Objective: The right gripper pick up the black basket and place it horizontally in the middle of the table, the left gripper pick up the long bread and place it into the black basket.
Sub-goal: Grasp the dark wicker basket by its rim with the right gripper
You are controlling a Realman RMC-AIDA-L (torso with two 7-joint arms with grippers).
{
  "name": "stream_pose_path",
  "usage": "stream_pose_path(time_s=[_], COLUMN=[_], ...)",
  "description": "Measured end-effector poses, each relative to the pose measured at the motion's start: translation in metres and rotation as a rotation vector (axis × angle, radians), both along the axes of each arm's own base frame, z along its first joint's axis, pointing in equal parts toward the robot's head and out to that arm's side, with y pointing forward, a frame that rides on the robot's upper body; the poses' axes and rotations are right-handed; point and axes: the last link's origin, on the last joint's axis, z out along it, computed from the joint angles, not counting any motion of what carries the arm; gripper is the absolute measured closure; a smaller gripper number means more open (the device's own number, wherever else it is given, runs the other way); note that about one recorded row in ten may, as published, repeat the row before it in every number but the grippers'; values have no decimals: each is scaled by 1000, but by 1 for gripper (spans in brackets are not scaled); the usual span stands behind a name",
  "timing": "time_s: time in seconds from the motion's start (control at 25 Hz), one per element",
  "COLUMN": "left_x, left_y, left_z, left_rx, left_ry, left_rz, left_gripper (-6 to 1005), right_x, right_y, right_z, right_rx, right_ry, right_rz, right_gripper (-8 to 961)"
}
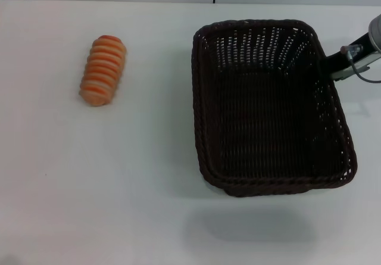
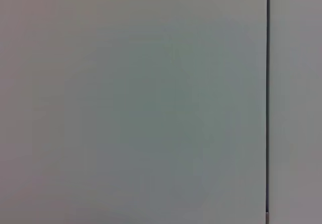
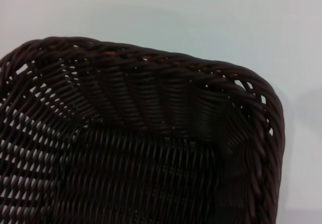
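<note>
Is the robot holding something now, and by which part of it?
It seems nothing is held yet, the right gripper being still part open at the black basket's far right rim, the basket apparently standing on the table; the jaws are hidden, so this is uncertain.

The black basket (image 1: 271,107) is showing rough, matt woven wicker, the table (image 1: 143,175) at nine o'clock looking smooth.
</note>
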Motion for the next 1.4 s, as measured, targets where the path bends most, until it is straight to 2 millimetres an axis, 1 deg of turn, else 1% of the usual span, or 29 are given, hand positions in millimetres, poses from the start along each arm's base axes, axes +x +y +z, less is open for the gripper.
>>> stream_pose_path(time_s=[0.36,0.56,0.88,1.0,1.08,1.2,1.4], left_x=[-1,-1,-5,-5,-6,-6,-5], left_y=[1,1,0,0,1,1,3], left_z=[-1,-1,-1,1,3,5,5], left_rx=[-5,-5,0,2,4,4,0], left_ry=[8,16,10,14,19,22,24], left_rz=[1,2,18,18,19,20,16], left_gripper=[246,246,246,246,246,246,246], right_x=[1,-5,-10,-10,-14,-16,-29], right_y=[0,4,9,10,9,9,9], right_z=[-11,-22,-36,-38,-41,-40,-25], right_rx=[-5,-1,32,37,34,33,64], right_ry=[-15,-60,-79,-74,-30,-11,-11], right_rz=[56,151,266,278,306,319,387], right_gripper=[440,549,575,577,610,613,617])
